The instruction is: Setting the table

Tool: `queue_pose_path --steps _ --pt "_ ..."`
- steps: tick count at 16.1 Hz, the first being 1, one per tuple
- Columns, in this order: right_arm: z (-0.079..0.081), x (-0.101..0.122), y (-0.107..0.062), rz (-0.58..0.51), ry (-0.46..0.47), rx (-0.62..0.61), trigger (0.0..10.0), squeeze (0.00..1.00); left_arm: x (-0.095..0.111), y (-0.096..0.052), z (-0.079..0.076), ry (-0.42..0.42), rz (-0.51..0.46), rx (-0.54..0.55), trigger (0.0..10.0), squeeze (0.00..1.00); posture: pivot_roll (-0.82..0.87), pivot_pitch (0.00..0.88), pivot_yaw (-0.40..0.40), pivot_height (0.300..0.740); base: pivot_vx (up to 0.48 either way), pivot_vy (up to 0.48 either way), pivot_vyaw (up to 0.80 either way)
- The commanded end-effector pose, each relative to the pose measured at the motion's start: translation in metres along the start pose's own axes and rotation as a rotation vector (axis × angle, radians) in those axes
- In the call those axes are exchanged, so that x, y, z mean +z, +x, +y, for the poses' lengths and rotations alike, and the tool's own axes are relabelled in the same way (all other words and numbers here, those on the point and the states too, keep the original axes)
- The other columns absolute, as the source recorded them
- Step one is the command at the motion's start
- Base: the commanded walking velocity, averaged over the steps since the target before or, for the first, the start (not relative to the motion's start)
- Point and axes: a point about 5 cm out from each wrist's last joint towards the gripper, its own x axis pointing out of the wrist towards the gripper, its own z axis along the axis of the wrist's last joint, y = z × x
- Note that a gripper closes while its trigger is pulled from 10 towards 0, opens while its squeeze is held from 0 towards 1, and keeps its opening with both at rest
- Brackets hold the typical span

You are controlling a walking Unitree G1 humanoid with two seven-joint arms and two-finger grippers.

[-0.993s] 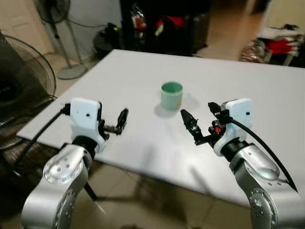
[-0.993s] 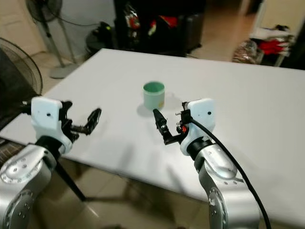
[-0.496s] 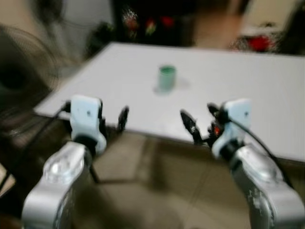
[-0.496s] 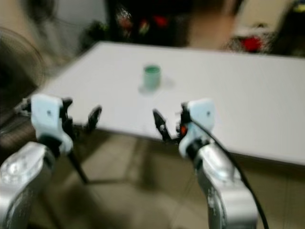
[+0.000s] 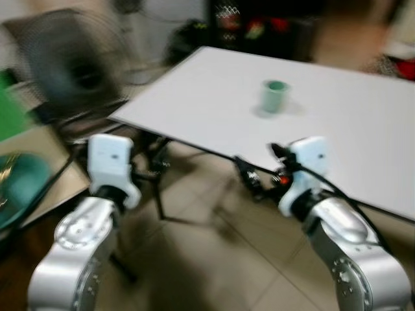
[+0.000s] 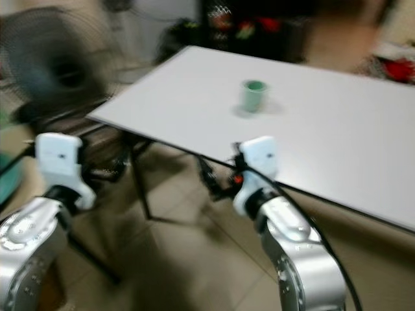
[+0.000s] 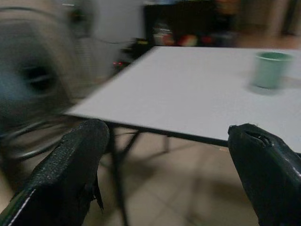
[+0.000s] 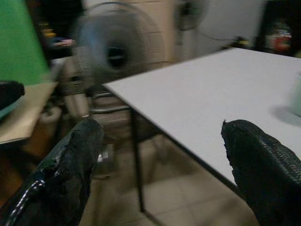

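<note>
A small green cup (image 5: 274,96) stands upright on the white table (image 5: 214,97), well ahead of both arms. My left gripper (image 5: 157,167) hangs over the tiled floor, short of the table's near corner; its fingers (image 7: 70,174) are open with nothing between them. My right gripper (image 5: 249,179) is at the table's front edge, higher than the tabletop and also open and empty. The left wrist view shows the cup (image 7: 270,69) far off on the tabletop. All views are blurred.
A standing fan (image 5: 71,65) is at the far left beside the table. A low wooden surface (image 5: 58,188) at the near left holds a teal object (image 5: 19,188). Dark table legs (image 5: 159,194) stand ahead. Dark clutter (image 5: 259,26) lies behind the table.
The whole picture has shifted: the camera has backed off and swung left, so the table and cup look farther away. Both grippers, earlier over the tabletop, now hang before its edge, still open.
</note>
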Motion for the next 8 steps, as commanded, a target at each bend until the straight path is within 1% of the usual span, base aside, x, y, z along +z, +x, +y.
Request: queue_pose_path --steps 1,8 --pt "-0.0031 0.0006 0.0001 0.005 -0.002 -0.006 10.0 0.0 0.0007 -0.0014 -0.0021 0.006 -0.006 0.002 10.0 0.0 -0.09 0.0 0.049 0.74 0.0 0.0 0.8" --pt "-0.0019 -0.0007 0.0013 0.018 0.009 0.013 10.0 0.0 -0.0029 -0.0011 0.0005 0.007 0.011 0.025 10.0 0.0 -0.09 0.0 0.047 0.74 0.0 0.0 0.8"
